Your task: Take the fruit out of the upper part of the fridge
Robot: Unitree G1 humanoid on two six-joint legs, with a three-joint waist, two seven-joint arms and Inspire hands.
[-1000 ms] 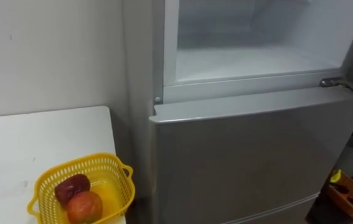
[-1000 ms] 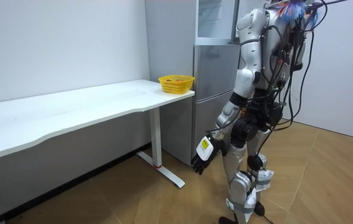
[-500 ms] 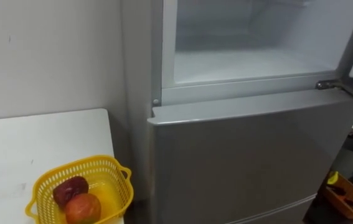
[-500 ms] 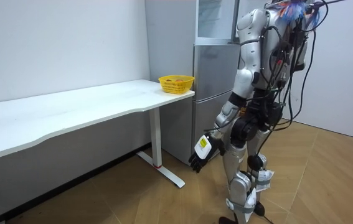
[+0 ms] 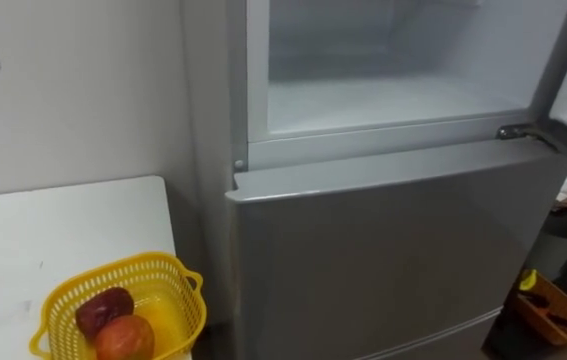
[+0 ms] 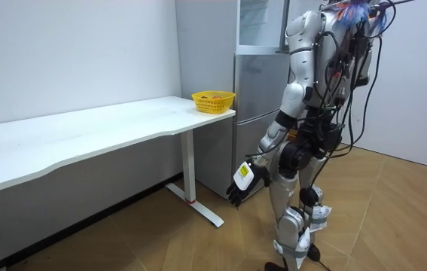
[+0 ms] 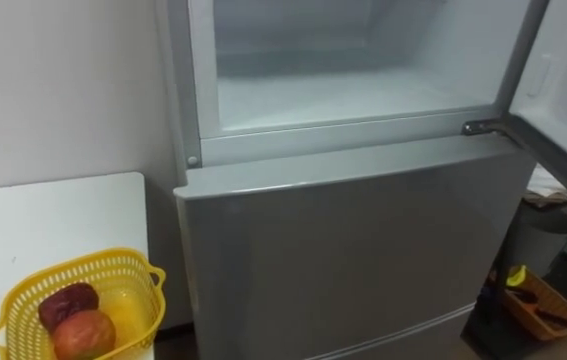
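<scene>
Left arm: hangs down along the robot's side in the room view, a little bent at the elbow, forearm angled toward the room view's left
Left hand (image 6: 242, 181): low, about at knee height, fingers relaxed and pointing down, nothing in it
Stance: the robot stands upright just in front of the fridge (image 5: 383, 260), with the end of the tabletop (image 5: 53, 230) on its left side
Upper compartment (image 5: 393, 90): open; inside are smooth white walls and a flat pale shelf, framed by a grey rim
Upper door (image 7: 563, 70): swung out to the right, its white inner side showing, held by a small metal hinge (image 5: 511, 131)
Lower door: closed, one flat panel of brushed grey metal with a straight top edge
Basket (image 5: 178, 305): yellow plastic, lattice walls, rounded corners and a small handle; it stands on the tabletop near the corner closest to the fridge
Fruits: a dark red fruit (image 5: 103, 310) and a rounder orange-red fruit (image 5: 125, 340) lie in the basket, touching each other
Fruits relative to the hand: up on the tabletop, well apart from the left hand, which is far below the tabletop level
Tabletop: smooth, white, matte
Floor right of the fridge: an orange box (image 5: 553, 315) with dark things inside
</scene>
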